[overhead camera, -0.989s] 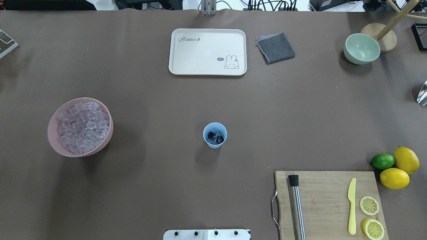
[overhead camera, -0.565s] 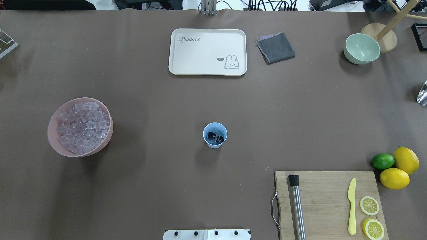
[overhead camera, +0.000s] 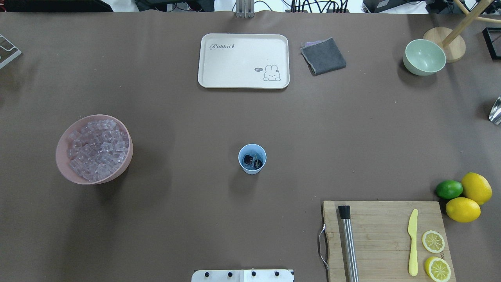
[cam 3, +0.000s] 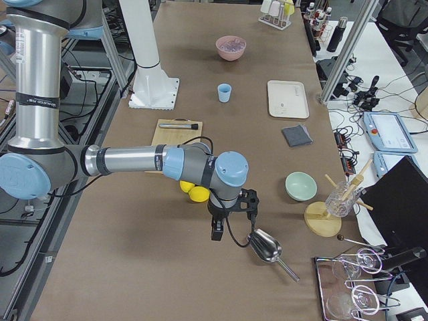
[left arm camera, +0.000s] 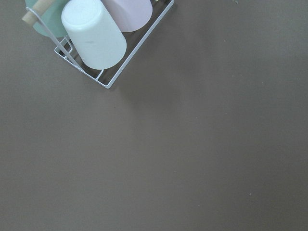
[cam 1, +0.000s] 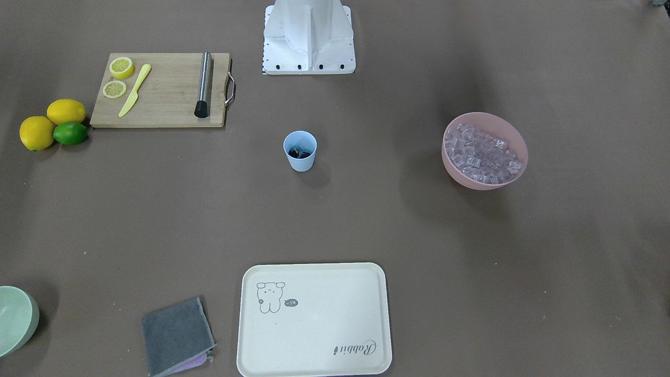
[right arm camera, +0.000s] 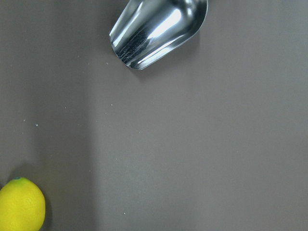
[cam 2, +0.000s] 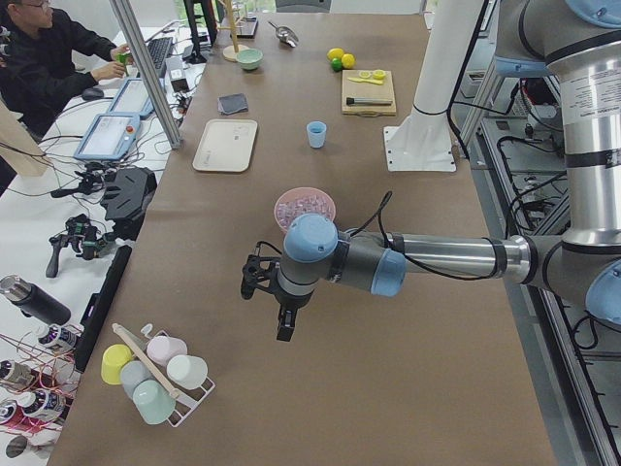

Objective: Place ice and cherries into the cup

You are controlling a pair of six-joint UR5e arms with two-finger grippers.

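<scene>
cup [cam 1: 301, 161] far from L gripper [cam 2: 282, 327], R gripper [cam 3: 217, 231]

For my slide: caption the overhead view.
Cup holding cherries stands centre-frame; ice heaped in pink bowl at left.

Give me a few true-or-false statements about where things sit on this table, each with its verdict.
1. The cherries lie inside the cup. True.
2. The yellow knife lies on the cutting board. True.
3. The cup stands on the cutting board. False: it stands on the table, well apart from the board.
4. The ice is heaped on the cutting board. False: it fills the pink bowl.
</scene>
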